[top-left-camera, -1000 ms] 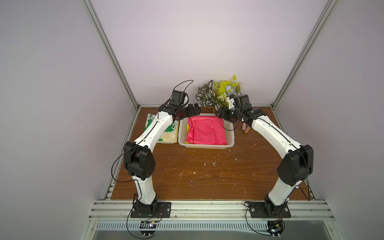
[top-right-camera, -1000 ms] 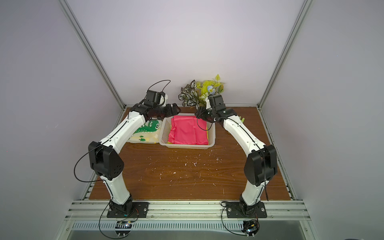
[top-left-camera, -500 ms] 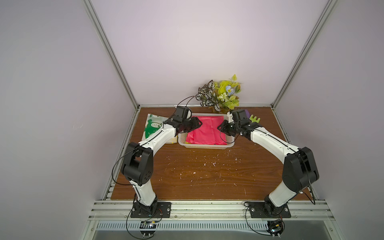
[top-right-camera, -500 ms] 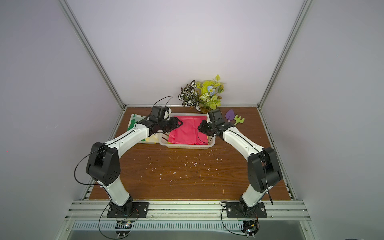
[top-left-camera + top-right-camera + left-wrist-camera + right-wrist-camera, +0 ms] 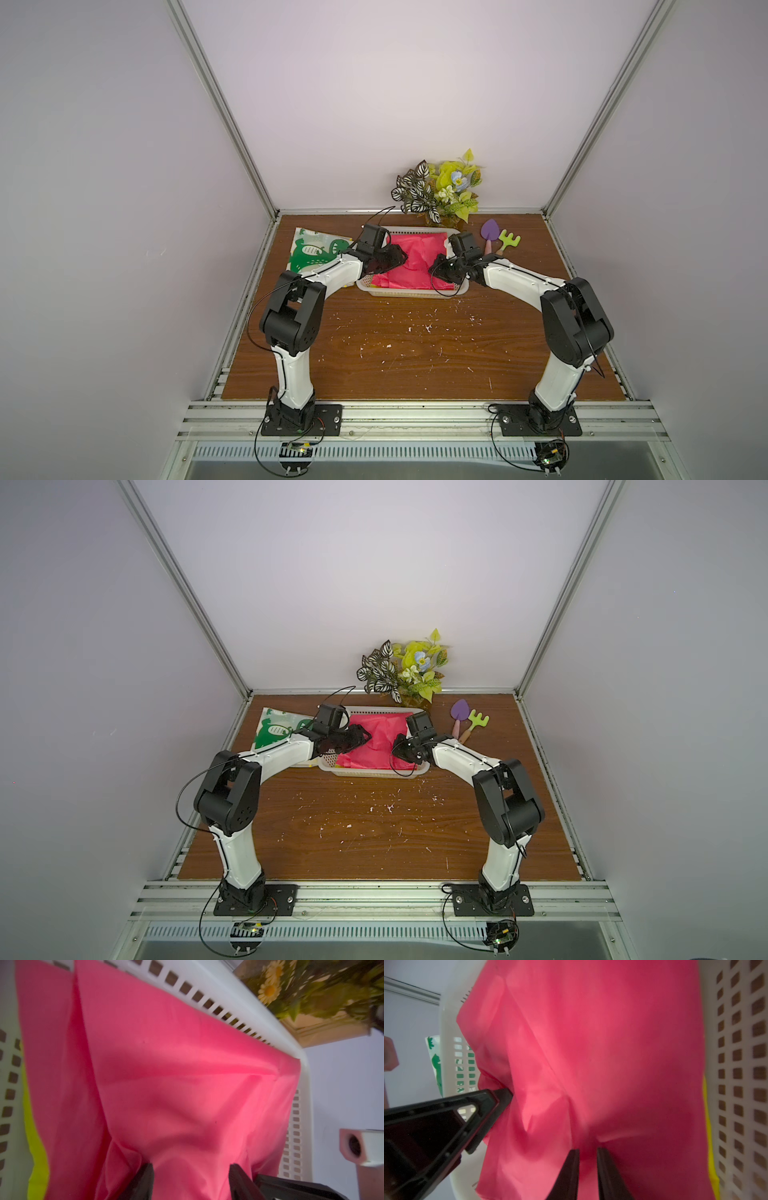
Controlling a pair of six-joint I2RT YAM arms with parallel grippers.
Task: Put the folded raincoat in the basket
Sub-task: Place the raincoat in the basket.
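A folded pink raincoat [image 5: 415, 259] [image 5: 378, 737] lies in the off-white perforated basket [image 5: 411, 293] [image 5: 374, 773] at the back of the table. My left gripper [image 5: 397, 259] [image 5: 191, 1167] is at the raincoat's left edge, its jaws partly closed with a thick bunch of pink fabric [image 5: 187, 1095] filling the gap. My right gripper [image 5: 436, 268] [image 5: 588, 1152] is at the right edge, its jaws nearly together and pinching a fold of the pink fabric [image 5: 612, 1064]. The cloth wrinkles up between both. A yellow layer [image 5: 35, 1147] [image 5: 710, 1147] shows under the pink one.
A dinosaur-print folded garment [image 5: 316, 253] [image 5: 278, 731] lies left of the basket, partly under my left arm. A potted plant [image 5: 440, 191] stands behind the basket. A purple toy spade [image 5: 489, 232] and a green toy rake [image 5: 509, 240] lie to the right.
Both arms have come down and toward the front, from the basket's far corners onto the pink raincoat. Both grippers have closed in on its fabric, which now bunches up.
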